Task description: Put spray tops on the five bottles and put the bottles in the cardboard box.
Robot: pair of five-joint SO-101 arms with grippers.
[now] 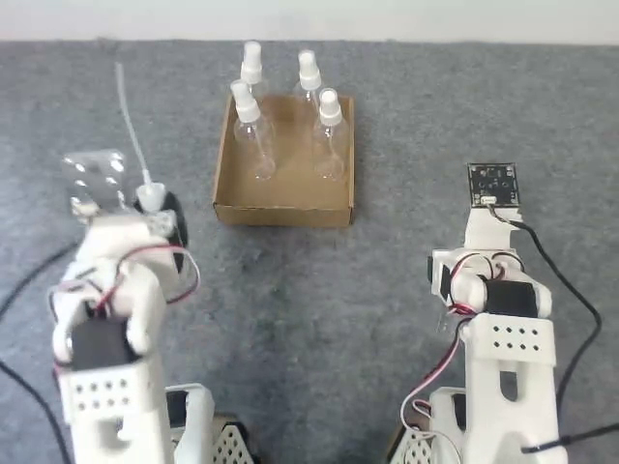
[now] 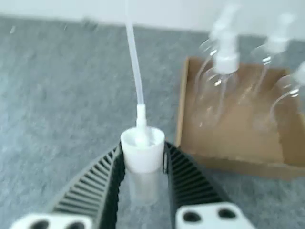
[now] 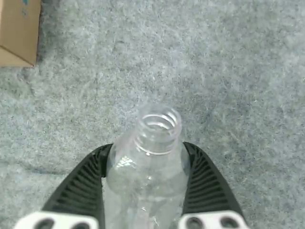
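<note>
In the left wrist view my left gripper [image 2: 141,153] is shut on a white spray top [image 2: 141,143], whose long dip tube [image 2: 134,62] points away from the wrist. From above, that spray top [image 1: 149,197] hangs left of the cardboard box [image 1: 280,209]. The box holds several upright clear bottles [image 1: 253,130] with spray tops fitted. My right gripper [image 3: 147,151] is shut on a clear bottle [image 3: 157,129] with an open neck and no top. It sits over the grey mat, right of the box and nearer the arm bases.
Grey carpet-like mat [image 1: 406,116] covers the table. The right arm's camera board [image 1: 493,184] sits out over the mat, right of the box. The box's corner [image 3: 19,28] shows in the right wrist view. Open mat lies between the two arms.
</note>
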